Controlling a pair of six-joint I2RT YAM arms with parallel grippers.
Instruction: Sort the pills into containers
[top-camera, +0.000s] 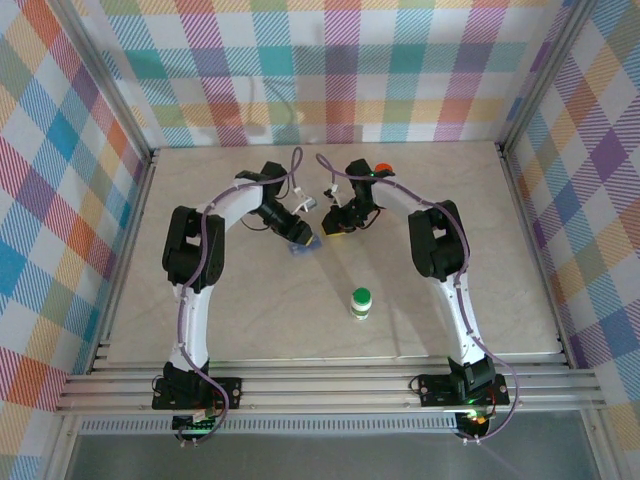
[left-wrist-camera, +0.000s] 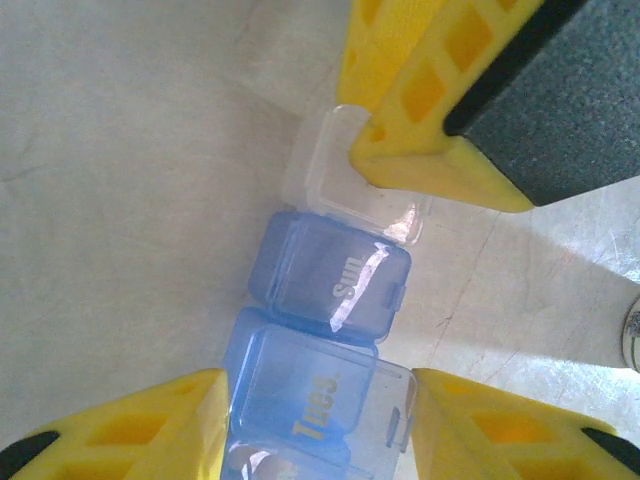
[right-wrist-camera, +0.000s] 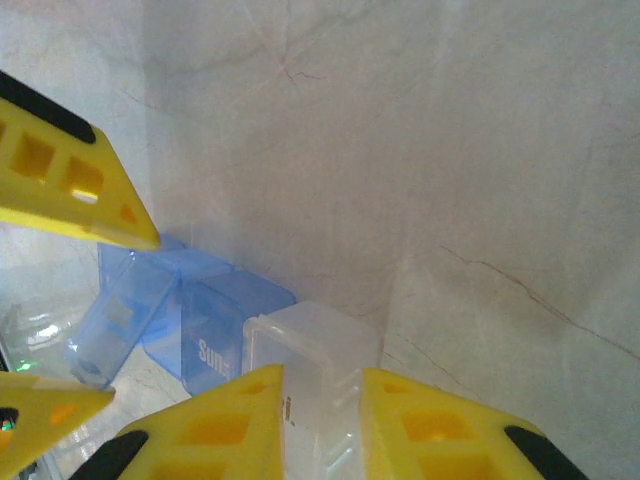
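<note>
Left tool (left-wrist-camera: 318, 378): my yellow fingers (left-wrist-camera: 130, 430) stand apart, one on each side of the organizer; the left one touches a blue cell; I cannot tell whether the pair is pressing or only straddling.
Right tool (right-wrist-camera: 320, 372): brought together on the clear end of the organizer; my two fingers (right-wrist-camera: 215, 425) have the clear cell's walls squeezed between them; in my left wrist view this tool comes in from the upper right, its tip on that same cell.
Organizer (left-wrist-camera: 335, 280): a row of small lidded cells lying flat on the counter, near the middle, between my two tools; from above it is a blue patch just under my left tool.
Clear cell (left-wrist-camera: 335, 165): the end of the row; held by my right tool.
Sun cell (left-wrist-camera: 340, 285): blue, next to the clear one, touching it; lid down, lettering up.
Tues cell (left-wrist-camera: 300, 395): blue, next in the row; it sits between my left fingers.
Bottle (top-camera: 361, 302): white with a green cap, upright on the counter, nearer my bases than the organizer and well apart from it; neither tool touches it.
Red thing (top-camera: 381, 167): at the far side beside my right arm; too small to tell what it is.
Counter (top-camera: 250, 310): pale, marbled, with fine dark cracks; plaid walls on three sides.
</note>
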